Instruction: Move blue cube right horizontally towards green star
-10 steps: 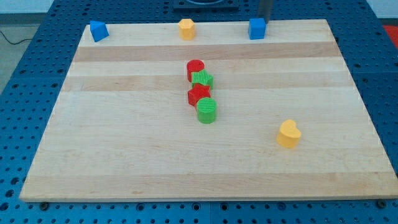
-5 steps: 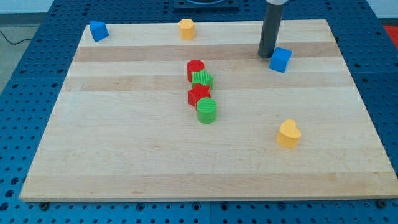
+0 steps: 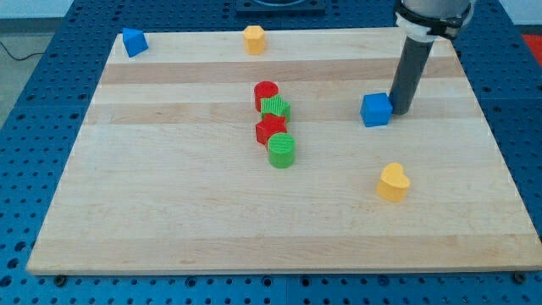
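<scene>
Touching blue cube's (image 3: 376, 110) right: my tip (image 3: 400, 113)

no readable text, no labels, no brand marks, no numbers or signs on the surface (image 3: 169, 220), the blocks or the rod

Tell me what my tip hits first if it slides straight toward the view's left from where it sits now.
The blue cube: my tip sits right beside it on the view's right, seemingly touching. Farther along that line is the green star, though depth is hard to judge.
</scene>
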You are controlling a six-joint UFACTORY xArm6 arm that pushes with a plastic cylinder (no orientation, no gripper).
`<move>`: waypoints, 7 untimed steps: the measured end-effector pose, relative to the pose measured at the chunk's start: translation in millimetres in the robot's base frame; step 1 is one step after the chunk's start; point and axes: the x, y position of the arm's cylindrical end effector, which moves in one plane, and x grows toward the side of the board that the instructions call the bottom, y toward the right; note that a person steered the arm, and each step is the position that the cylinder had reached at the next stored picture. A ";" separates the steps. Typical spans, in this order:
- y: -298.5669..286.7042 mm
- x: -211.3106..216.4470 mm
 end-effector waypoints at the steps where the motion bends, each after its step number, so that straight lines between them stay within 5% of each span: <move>1: 8.1 -37.9; 3: -4.7 -56.4; 5: -4.7 10.4; 7: -16.0 -59.5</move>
